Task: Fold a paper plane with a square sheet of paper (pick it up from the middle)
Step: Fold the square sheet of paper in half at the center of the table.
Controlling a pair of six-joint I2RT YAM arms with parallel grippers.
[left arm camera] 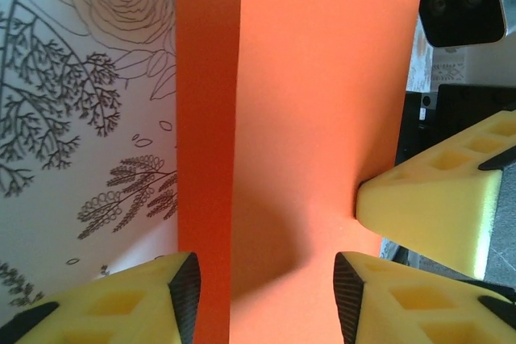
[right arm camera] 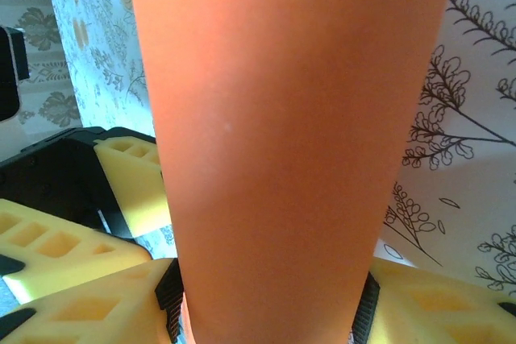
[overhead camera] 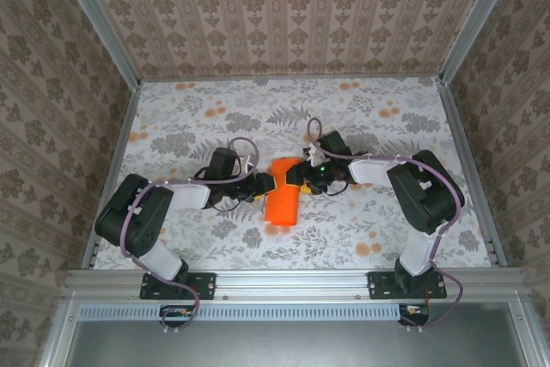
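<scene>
Sheet (overhead camera: 284, 198), orange and part-folded, lay mid-table (overhead camera: 387, 126) between both grippers. Right gripper (right arm camera: 270, 309) clasped it across its width. Left gripper (left arm camera: 266, 292) stood astride it, grip not determinable. Judged: mid-fold, creasing. Next move needed edges aligned, then a firm press.

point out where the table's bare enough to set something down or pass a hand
Free: the far strip of table along the back wall, and the near strip between the folded orange paper and the front rail. Crowded: the middle, where the left gripper and right gripper flank the paper.
</scene>
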